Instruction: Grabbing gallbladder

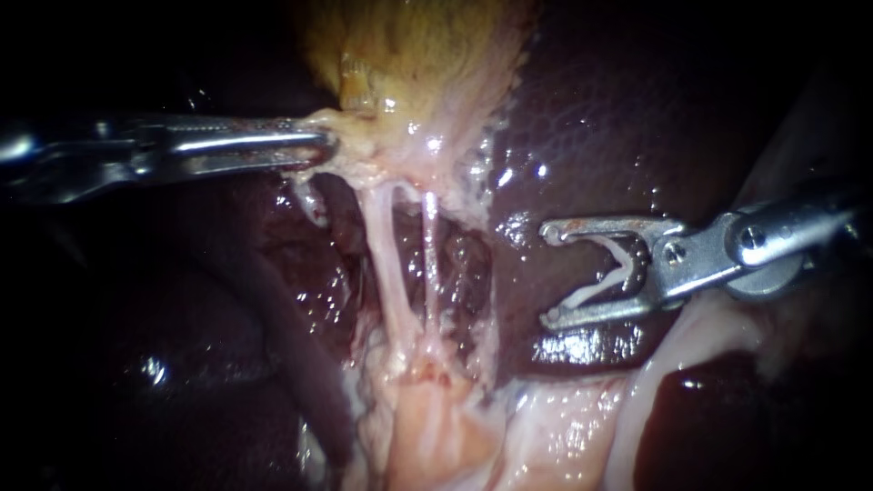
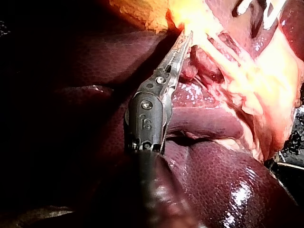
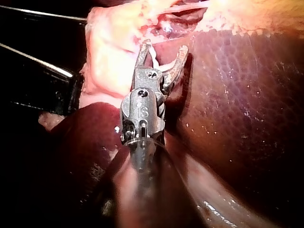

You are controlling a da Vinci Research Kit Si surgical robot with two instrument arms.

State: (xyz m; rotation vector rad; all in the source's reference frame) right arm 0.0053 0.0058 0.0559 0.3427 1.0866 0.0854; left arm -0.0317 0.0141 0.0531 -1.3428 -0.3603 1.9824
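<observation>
The yellowish gallbladder (image 1: 409, 55) is the landmark. At its lower edge, the left instrument (image 1: 326, 145) (image 2: 186, 37) has its long jaws pressed together, pinching the gallbladder's pale fringe of tissue. Two thin pale tubes (image 1: 382, 264) stretch away below the gallbladder. Off to the gallbladder's lower right, well apart from it, the right instrument (image 1: 546, 275) (image 3: 164, 50) hovers over the dark liver (image 1: 627, 109), jaws spread wide and carrying a white V-shaped clip.

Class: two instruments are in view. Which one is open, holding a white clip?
The right instrument, coming in from the right: its tip gapes over the liver. The left instrument is shut on the gallbladder.
</observation>
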